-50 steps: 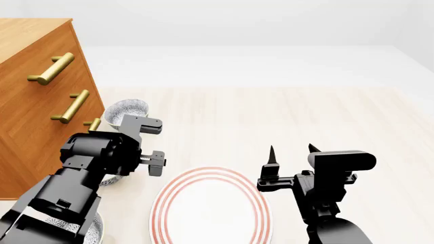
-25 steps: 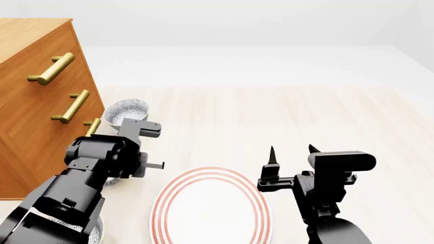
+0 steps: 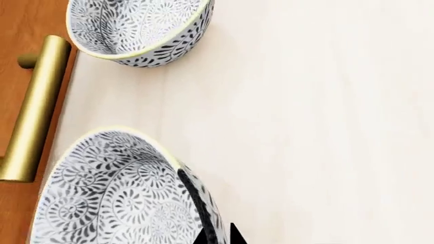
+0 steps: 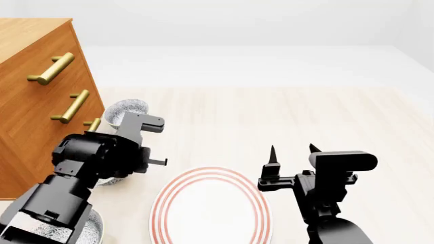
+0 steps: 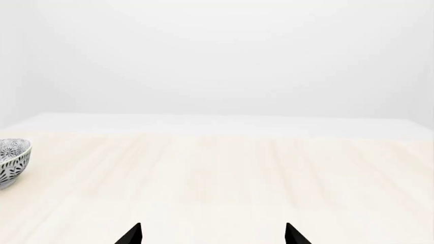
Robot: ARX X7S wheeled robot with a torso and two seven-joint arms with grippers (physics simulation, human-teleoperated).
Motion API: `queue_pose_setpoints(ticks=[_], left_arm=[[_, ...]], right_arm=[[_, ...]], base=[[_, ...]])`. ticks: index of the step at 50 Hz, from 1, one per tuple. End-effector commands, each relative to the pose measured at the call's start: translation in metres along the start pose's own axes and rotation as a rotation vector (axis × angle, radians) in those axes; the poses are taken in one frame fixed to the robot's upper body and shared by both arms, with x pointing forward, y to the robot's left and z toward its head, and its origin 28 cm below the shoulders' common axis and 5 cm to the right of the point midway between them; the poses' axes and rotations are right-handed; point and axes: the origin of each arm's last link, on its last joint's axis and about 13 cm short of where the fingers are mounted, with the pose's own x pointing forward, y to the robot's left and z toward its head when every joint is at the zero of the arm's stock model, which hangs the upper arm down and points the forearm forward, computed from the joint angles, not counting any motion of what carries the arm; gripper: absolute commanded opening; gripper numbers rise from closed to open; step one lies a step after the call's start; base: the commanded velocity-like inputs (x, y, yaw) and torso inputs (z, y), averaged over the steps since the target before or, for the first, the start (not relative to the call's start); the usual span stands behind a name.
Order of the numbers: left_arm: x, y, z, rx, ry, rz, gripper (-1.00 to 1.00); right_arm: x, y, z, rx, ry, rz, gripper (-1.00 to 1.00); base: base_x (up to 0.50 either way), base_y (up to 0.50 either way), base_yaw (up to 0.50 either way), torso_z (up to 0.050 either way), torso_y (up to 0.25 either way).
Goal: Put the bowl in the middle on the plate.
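Three small round white ceramic bowls with grey-blue floral speckle lined up along the wooden drawer chest [image 4: 34,101] with brass bar handles, at about nine o'clock in the head view. Far speckled bowl [image 4: 126,110] clear to see at roughly ten o'clock; near speckled bowl [image 4: 81,231] peeking out down at seven o'clock under the arm. Middle speckled bowl [image 3: 125,195], the one wanted, mostly buried beneath the left gripper [image 4: 139,152] in the head view, but filling the left wrist view, upright on the pale wooden tabletop [image 4: 271,117] just beside a brass handle [image 3: 34,109].

Left gripper right over that middle bowl's rim, one dark fingertip [image 3: 196,195] dipping inside the wall and another [image 3: 234,235] showing just outside; apparently straddling the rim, parted, nothing clamped yet as far as can be judged. Right gripper [image 4: 291,152] parked at four o'clock, fingers wide apart, pointing up, holding nothing.

Wide flat white plate with thin red concentric rings [image 4: 210,208] waiting at six o'clock, bare, near the bowl row.

Risks, judged from here: thin pinch on a curved glazed wall, so a slip or a tilt on lifting. Tight quarters too: chest and handle on one side, neighbour bowls fore and aft, easy to nudge one or snag the handle. And a low carry could clip the plate's rim and shove it
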Motion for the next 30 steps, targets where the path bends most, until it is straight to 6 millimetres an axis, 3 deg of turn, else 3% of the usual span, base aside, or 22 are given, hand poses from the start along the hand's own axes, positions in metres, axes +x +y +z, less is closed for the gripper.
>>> queue_pose_setpoints(ticks=[1,12,19,30], left_arm=[[-0.027,0.005,0.008,0.032,-0.117,-0.037,-1.00],[-0.038,0.009,0.015,0.065,-0.211,0.003,-1.00],[-0.055,0.008,0.014,0.124,-0.302,-0.011,-1.00],[-0.086,-0.008,-0.014,0.399,-0.535,-0.074,-1.00]], right_arm=[[-0.001,0.000,0.000,0.003,-0.006,0.001,1.00],[0.000,-0.001,-0.001,0.005,-0.004,-0.003,1.00],[-0.001,-0.002,0.003,0.003,-0.014,-0.008,1.00],[-0.001,-0.003,0.006,0.006,-0.023,-0.023,1.00]], base=[[0.00,0.00,0.00,0.000,0.000],[0.00,0.00,0.00,0.000,0.000],[0.00,0.00,0.00,0.000,0.001],[0.00,0.00,0.00,0.000,0.000]])
